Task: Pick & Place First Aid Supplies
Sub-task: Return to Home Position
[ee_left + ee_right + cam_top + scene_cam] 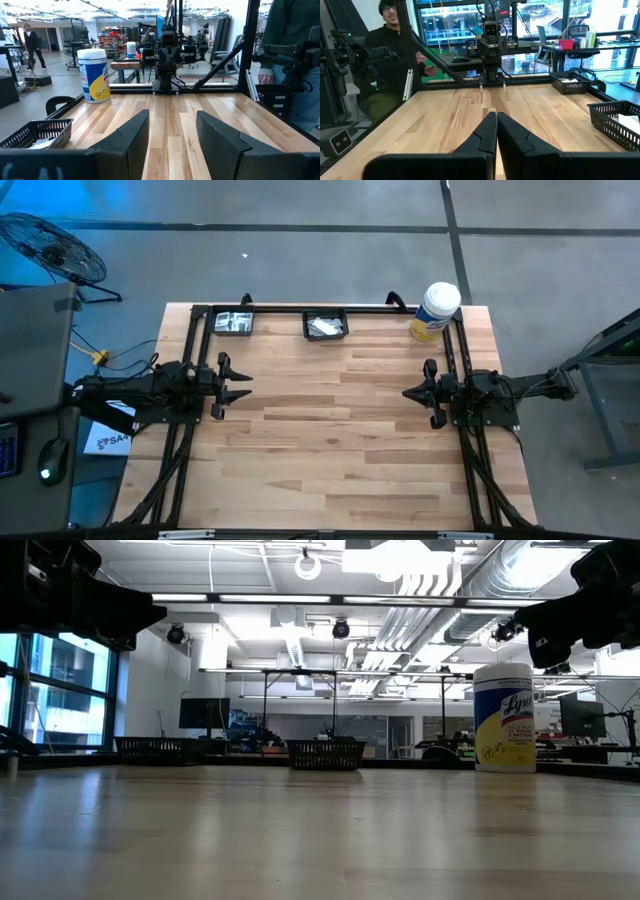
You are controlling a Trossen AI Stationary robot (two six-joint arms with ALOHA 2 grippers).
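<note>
On the pale wooden table (pixel 330 450), along its far edge, stand the left black mesh bin (pixel 252 323), the middle black mesh bin (pixel 346 324) and, rightmost, the white cylindrical tub (pixel 435 311); white flat packets (pixel 322 328) lie in both bins.

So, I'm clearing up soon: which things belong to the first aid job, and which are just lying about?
Job: packets in left black bin, packets in middle black bin, left gripper (open), right gripper (shut).
Lying about: wipes tub, floor fan.

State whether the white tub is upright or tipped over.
Upright: the white tub stands on its base, lid uppermost; the high view shows its round lid.
</note>
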